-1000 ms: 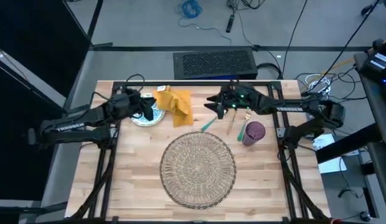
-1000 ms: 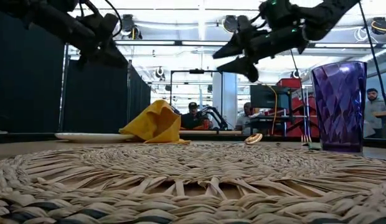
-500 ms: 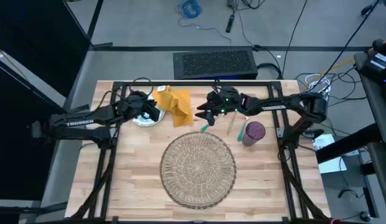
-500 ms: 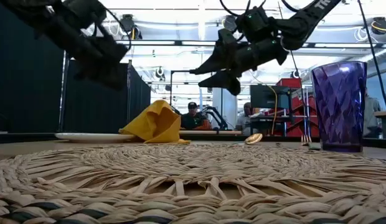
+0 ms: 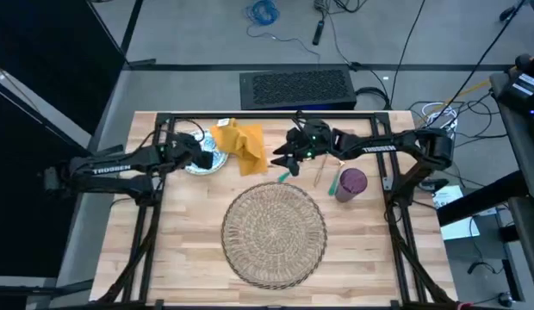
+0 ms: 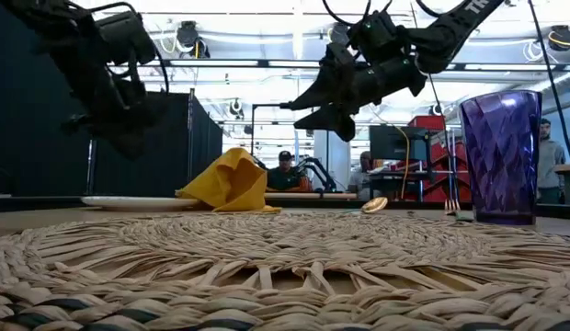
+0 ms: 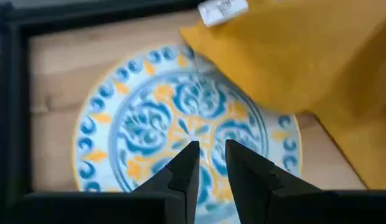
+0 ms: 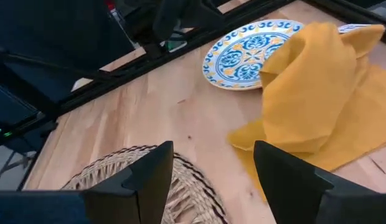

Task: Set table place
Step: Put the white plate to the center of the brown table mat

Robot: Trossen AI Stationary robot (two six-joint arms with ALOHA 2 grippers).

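Plate [image 5: 204,158] sits at upper left of the bench [image 5: 189,250], part-covered by the yellow napkin [image 5: 242,145]; the left pincer [image 7: 210,163] hovers over it, fingers nearly closed, holding nothing. Centre frame, the woven mat [image 5: 274,232] lies bare. The right pincer [image 8: 211,163] hangs wide open, empty, above the green-handled cutlery [image 5: 287,172]. Lifting the plate could drag the napkin. The plate's right rim is partly hidden under cloth. The purple cup [image 5: 350,184] stands at right
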